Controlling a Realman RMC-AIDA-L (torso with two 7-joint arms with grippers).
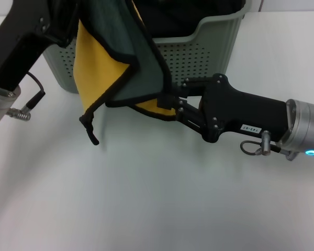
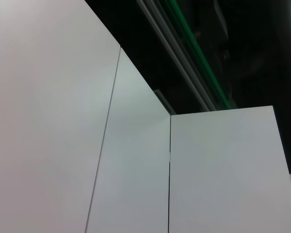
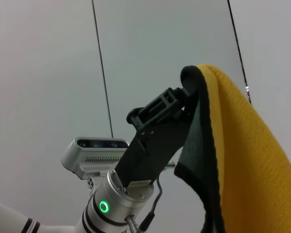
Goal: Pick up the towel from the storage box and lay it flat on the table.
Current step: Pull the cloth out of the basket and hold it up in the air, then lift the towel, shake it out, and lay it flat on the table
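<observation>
The towel [image 1: 141,57], dark green with a yellow reverse and black edging, hangs in the air in front of the storage box [image 1: 214,47], above the white table [image 1: 146,198]. My left gripper [image 3: 186,94] is shut on its upper corner; in the head view the left arm [image 1: 26,42] reaches up at the top left, its fingers out of the frame. My right gripper [image 1: 166,100] is closing on the towel's lower edge, just in front of the box. The right wrist view shows the towel's yellow side [image 3: 242,160]. One loose corner [image 1: 89,128] dangles near the table.
Black cloth [image 1: 188,13] lies inside the storage box. The left wrist view shows only white wall panels [image 2: 63,121] and a dark ceiling. White tabletop stretches in front of and beside the box.
</observation>
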